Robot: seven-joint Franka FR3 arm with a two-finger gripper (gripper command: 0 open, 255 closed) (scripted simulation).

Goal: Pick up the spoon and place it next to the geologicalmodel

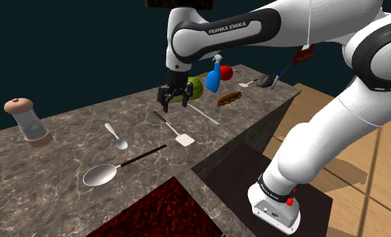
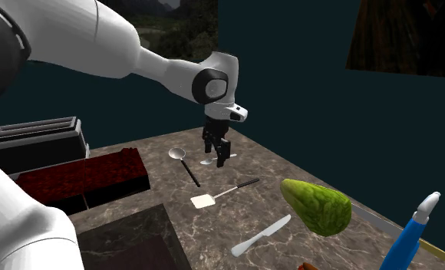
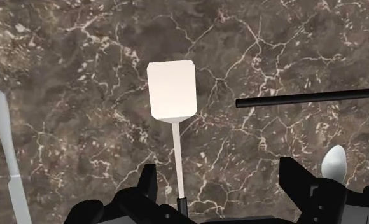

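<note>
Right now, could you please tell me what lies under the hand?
The white spatula lies on the counter beneath the open hand. The hand covers its handle's end; a small spoon peeks out beside one finger.

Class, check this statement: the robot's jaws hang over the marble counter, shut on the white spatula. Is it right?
Not quite. The jaws are open, not shut on the spatula. The wrist view shows them standing apart, holding nothing, with the spatula lying flat on the marble counter below them. The rest holds: the jaws hang over the counter.

Dark marble counter point(image 1: 66, 158), teal walls point(image 1: 66, 47)
</note>
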